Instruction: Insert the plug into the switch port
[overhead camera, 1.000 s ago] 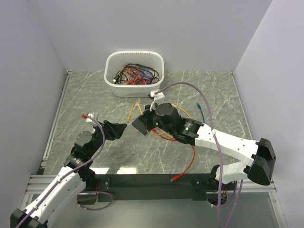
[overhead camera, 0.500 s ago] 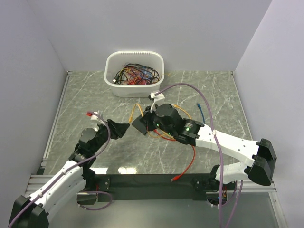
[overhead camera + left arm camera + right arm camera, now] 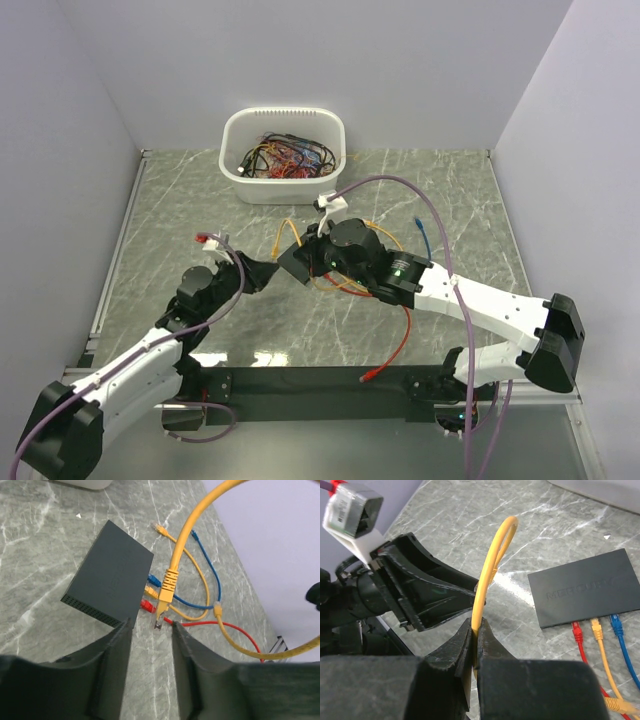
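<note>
The right jaws were clamped flat on the yellow cable [image 3: 479, 605] some way behind its end, so that the cable rose in a loop and the plug [image 3: 167, 587] hung free, clear tip downward; that hold looked meant to present the plug rather than steer it, since a pinch so far back leaves the tip able to swing. The left jaws stood apart, one on either side of the hanging tip and touching neither it nor the boot in the left wrist view; I judged them lined up to take the plug by its body, the firmer grip for pushing it home. The switch [image 3: 112, 577] lay flat on the worktop [image 3: 180, 200] just beyond the plug, apart from both sets of jaws; along its port edge [image 3: 559, 622] three seated plugs [image 3: 596, 629], red, yellow and blue, sat side by side, with bare edge beside the red one; the sockets themselves faced away from every camera, so which one was free I could not tell. The hanging plug was not yet in; it would need turning level and squaring to that edge. The white tub [image 3: 283, 155] of spare cables stood at the far wall, well apart.
</note>
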{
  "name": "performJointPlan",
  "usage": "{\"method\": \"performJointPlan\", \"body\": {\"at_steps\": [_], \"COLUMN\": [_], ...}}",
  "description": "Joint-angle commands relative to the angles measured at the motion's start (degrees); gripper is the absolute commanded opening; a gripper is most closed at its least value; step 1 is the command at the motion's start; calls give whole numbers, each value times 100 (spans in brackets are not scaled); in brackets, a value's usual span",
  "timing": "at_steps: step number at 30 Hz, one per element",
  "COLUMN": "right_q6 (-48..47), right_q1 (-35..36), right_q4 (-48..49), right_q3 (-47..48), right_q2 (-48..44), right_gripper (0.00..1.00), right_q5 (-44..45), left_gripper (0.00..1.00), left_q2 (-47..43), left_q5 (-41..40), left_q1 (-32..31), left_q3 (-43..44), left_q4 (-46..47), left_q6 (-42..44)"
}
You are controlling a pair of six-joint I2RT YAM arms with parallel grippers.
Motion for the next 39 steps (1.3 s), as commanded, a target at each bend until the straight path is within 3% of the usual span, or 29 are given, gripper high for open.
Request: {"method": "performJointPlan", "body": {"at_steps": [1,17,18,20,22,29,31,33,36,39], "right_q6": [-25,10,1,1,-8,-95,-201,-350,-613,-781], "right_q1": [-22,-31,-23,-23,-31,-22,-75,-189,-268,-365], "right_q4": [133,27,10,1,-8,-314,-631,-1033,-1606,-1906], "right_q3": [-45,-177,-160,-151,-160,-81,-11,216,760,1236], "right_q2": [-239,-344,-344,-336,-353,-370,-432,-502,-564,-651], "right_gripper": [0,0,0,0,0,0,16,45,58,59], "right_q5": [-20,-266,-266,-249,-223,181,515,569,525,122], "left_gripper": [42,38,36,22,1,1,0,0,0,0], "left_q2": [162,462,479,497,506,322,182,93,-100,-197], "left_q5": [-53,-124,-106,-80,-88,26,-44,-123,-334,-72], "left_q1": [-117,-170,-170,-178,-178,-187,-222,-275,-555,-819], "left_q3": [152,433,425,442,451,547,626,758,908,1127], "left_q4": [421,606,615,615,562,220,-112,-333,-642,-826], "left_q6": [216,639,647,674,709,972,1156,1315,1762,2280]}}
